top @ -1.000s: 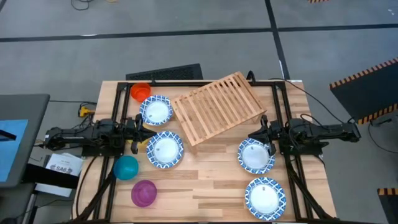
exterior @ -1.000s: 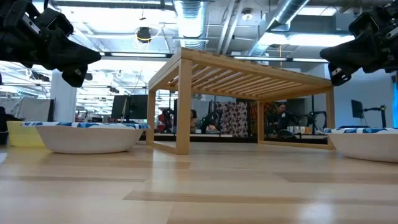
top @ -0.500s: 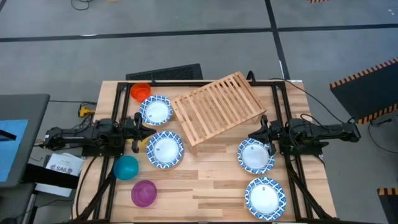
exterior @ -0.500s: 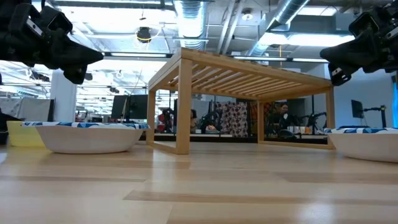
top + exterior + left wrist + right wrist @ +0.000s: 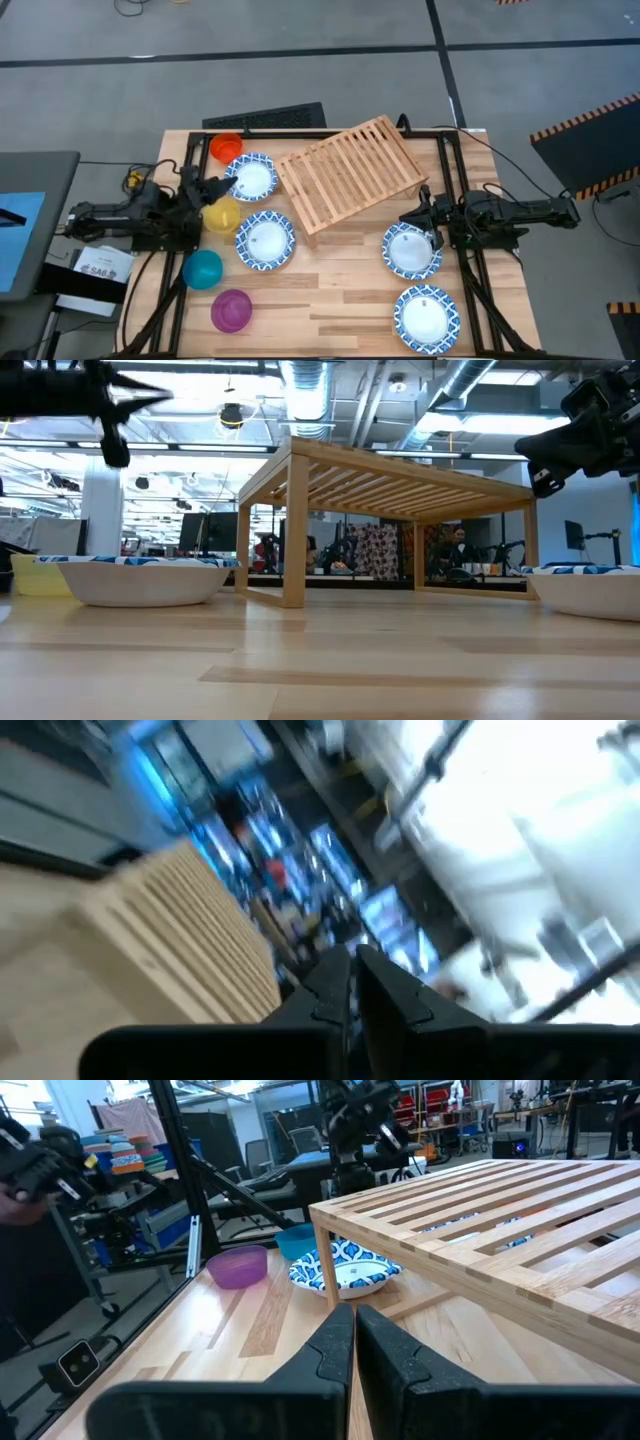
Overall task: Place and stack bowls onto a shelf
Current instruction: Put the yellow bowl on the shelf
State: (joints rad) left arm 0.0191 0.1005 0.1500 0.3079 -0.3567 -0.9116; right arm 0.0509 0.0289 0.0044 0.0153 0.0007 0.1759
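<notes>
On the left of the tabletop (image 5: pixel 350 300), the left claw (image 5: pixel 212 188) hangs above the table edge with its fingers pressed together on nothing, as the left wrist view shows. It is just beside the yellow bowl (image 5: pixel 222 215) and the nearest blue-rimmed bowl (image 5: pixel 251 177). The orange bowl (image 5: pixel 226 147) sits at the far corner. The teal bowl (image 5: pixel 203 268) and the purple bowl (image 5: pixel 232 310) lie nearer the front, and a second blue-rimmed bowl (image 5: pixel 265 240) rests between them and the shelf (image 5: pixel 350 172).

The wrist view here is smeared, so how the arm is angled is only a guess. If it comes down with fingers narrow, it would likely knock a rim rather than straddle it, and skid the yellow bowl into its patterned neighbour.

The shelf stands askew in the middle with no bowl on its slats. A bowl carried in low could strike its edge or leg, and one set off-centre on the slats could rock.

On the right, the right claw (image 5: pixel 424 212) waits with its fingers together and empty, over the far rim of the third blue-rimmed bowl (image 5: pixel 411 250). The fourth blue-rimmed bowl (image 5: pixel 425 315) lies at the front. These wide shallow rims look hard to pinch, so a slip in mid-lift is the plain risk.
</notes>
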